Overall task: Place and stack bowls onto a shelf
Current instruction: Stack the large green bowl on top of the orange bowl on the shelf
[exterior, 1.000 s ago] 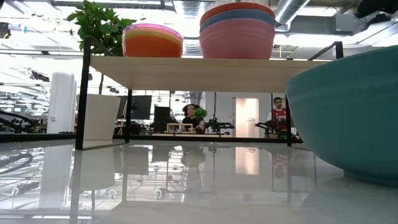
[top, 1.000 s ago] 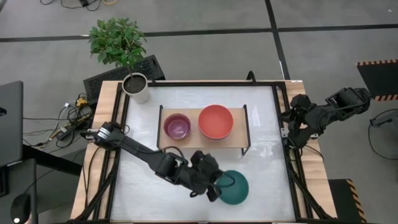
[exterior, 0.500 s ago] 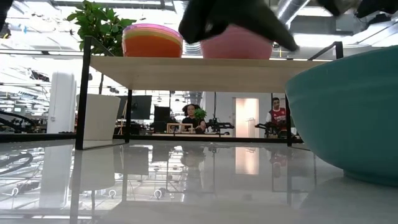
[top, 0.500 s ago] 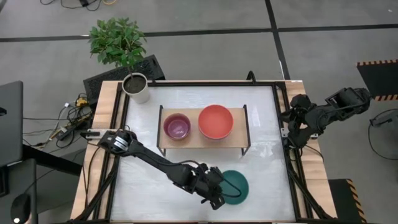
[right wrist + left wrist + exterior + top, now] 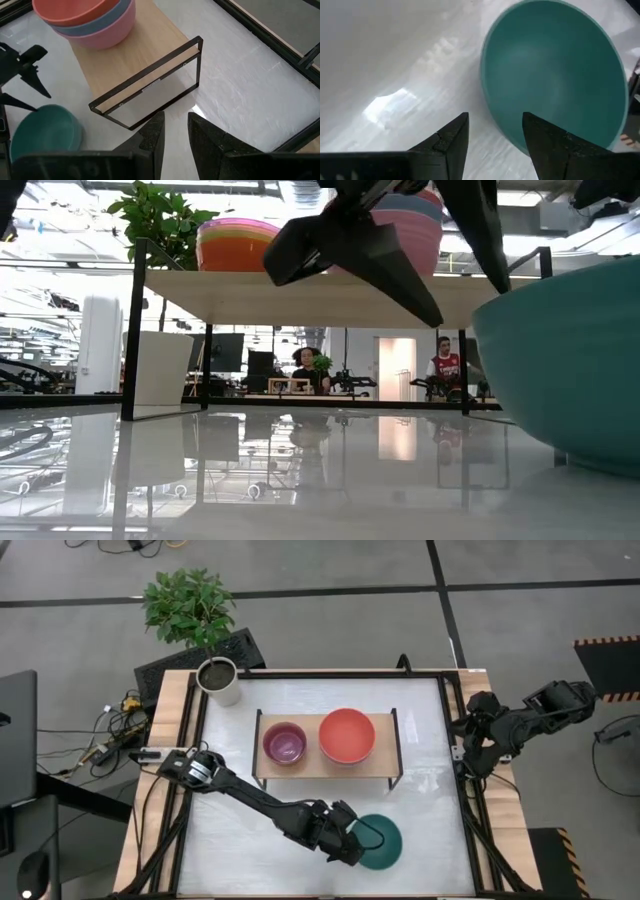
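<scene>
A teal bowl [image 5: 385, 845] rests upright on its base on the white table, in front of the shelf [image 5: 325, 772]. On the shelf's wooden top board stand two stacks of bowls, one with a purple bowl [image 5: 285, 744] on top and one with a red bowl [image 5: 347, 735] on top. My left gripper [image 5: 362, 840] is open and hangs just over the teal bowl's left rim [image 5: 487, 95], pointing down, with nothing between its fingers. My right gripper [image 5: 463, 753] waits at the table's right edge, its fingers a narrow gap apart [image 5: 176, 130].
A white plant pot [image 5: 220, 680] stands at the table's far left corner. Black frame rails [image 5: 455, 720] run along the table's sides. Bare white table lies left of the teal bowl and in front of the shelf. People show in the room far behind.
My left gripper has moved toward the table's near edge and come down to the teal bowl's left rim. In the low view it has entered from above, and its fingers now stand apart. The teal bowl has stayed in place.
</scene>
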`<state>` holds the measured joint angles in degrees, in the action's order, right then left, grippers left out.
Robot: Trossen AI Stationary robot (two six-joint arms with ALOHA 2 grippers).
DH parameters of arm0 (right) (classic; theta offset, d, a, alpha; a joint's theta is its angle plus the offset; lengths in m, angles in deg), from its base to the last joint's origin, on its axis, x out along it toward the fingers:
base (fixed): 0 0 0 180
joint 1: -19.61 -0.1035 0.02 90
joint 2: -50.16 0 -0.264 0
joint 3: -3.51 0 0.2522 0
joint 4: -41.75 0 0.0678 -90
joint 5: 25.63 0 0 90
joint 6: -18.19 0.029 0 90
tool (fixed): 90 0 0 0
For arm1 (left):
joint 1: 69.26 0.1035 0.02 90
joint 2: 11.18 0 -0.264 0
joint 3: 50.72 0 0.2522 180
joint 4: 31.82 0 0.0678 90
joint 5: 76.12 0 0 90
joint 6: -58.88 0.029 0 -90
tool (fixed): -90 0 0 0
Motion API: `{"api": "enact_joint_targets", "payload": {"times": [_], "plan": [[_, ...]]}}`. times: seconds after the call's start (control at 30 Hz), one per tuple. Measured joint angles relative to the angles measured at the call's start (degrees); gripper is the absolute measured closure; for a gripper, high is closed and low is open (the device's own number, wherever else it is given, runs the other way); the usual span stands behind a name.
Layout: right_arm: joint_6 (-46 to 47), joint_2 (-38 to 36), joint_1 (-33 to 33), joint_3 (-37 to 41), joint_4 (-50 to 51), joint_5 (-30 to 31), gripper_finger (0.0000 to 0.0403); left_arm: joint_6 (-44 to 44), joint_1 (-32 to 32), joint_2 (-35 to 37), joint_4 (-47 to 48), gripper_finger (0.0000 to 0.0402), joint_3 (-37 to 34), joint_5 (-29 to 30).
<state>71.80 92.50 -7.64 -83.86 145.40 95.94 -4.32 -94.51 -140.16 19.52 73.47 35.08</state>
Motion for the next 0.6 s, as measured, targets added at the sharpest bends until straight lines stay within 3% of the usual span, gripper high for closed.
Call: {"api": "enact_joint_targets", "payload": {"times": [0.4,0.6], "plan": [[0.0,0.0,0.0,0.0,0.0,0.0,0.029,-1.4,1.2,-1.6,-0.7,0.0235,-0.1,-1.0],[0.0,0.0,0.0,0.0,0.1,0.1,0.029,-3.5,2.1,-3.4,-1.6,0.0307,0.0,-6.2]]}}
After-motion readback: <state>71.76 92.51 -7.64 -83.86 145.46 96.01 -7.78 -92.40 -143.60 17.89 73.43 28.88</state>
